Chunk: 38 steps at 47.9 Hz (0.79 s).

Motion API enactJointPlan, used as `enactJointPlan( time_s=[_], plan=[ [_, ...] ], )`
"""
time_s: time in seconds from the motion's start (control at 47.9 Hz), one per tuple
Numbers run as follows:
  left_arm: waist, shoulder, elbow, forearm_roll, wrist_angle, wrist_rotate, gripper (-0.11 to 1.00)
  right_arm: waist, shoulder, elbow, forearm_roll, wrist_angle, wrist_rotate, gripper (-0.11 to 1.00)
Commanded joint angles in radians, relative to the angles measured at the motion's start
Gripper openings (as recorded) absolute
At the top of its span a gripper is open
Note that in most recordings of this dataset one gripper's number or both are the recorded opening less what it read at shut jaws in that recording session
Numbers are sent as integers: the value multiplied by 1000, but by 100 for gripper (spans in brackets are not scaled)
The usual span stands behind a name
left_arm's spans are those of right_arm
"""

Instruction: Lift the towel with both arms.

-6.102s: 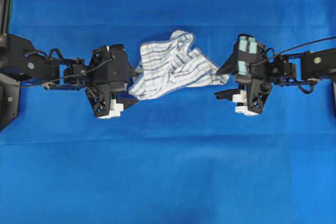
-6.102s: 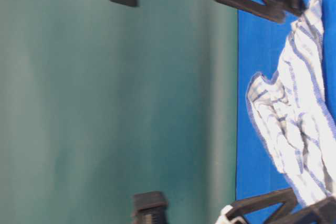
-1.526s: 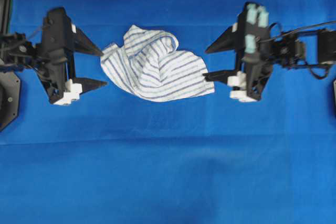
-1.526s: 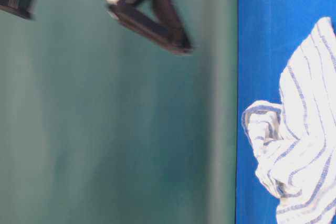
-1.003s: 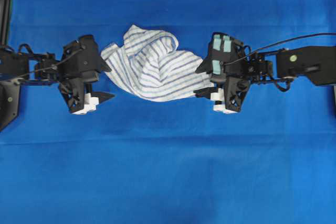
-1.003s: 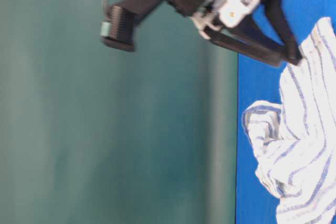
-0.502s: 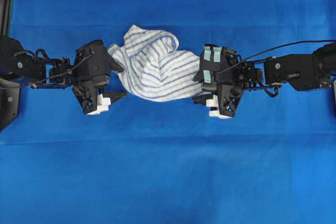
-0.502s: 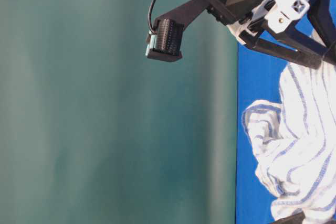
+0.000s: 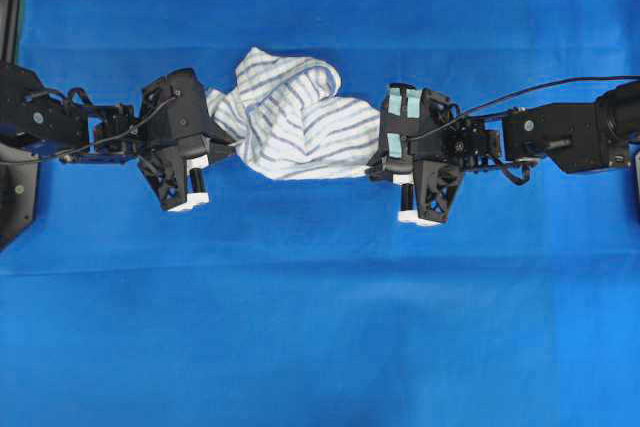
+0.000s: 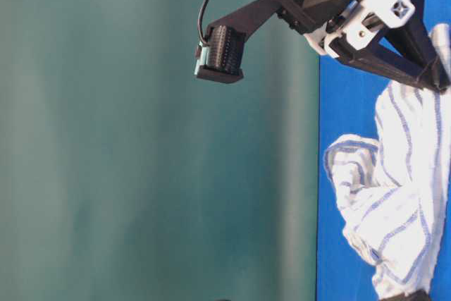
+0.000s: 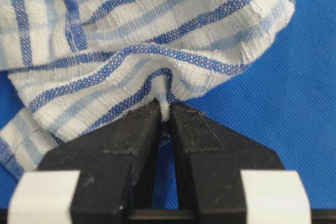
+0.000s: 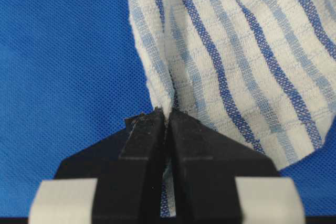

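Left tool [image 11: 164, 109] pinched tight on a fold of the striped towel [image 9: 290, 117]; right tool [image 12: 167, 116] clamped on its opposite edge. Towel rests crumpled on blue sheet [image 9: 320, 327].

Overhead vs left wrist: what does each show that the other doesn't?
Overhead only: both arms at once, the right gripper at the towel's right edge, the whole crumpled towel. Left wrist only: a fold of cloth pinched between the left gripper's shut jaws, and the weave up close. Both: the left gripper at the striped towel, on the blue sheet.
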Motion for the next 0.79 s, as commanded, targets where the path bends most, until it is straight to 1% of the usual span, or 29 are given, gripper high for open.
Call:
enactJointPlan(
  time_s=[0.0,0.104,0.188,0.293,0.439,0.627,0.773],
  plan=[
    [-2,-48,-18,-2,38,-3,4,3,-44,-15,0,-3,0,3],
    [0,-129,-38,-2,120,-11,4,3,-89,-17,0,11,2,3],
    [-2,-213,-64,-2,209,-11,4,3,-150,-25,2,48,2,3],
    [-2,-341,-107,-2,342,-9,4,3,-247,-49,0,120,2,3],
    [0,-511,-161,-2,474,-9,4,3,-364,-94,-2,219,-8,3],
    [21,-673,-229,-2,558,-11,4,-2,-485,-176,-15,356,-17,3],
    [48,-746,-293,-2,607,-9,4,-8,-557,-256,-35,459,-18,3]
  ],
)
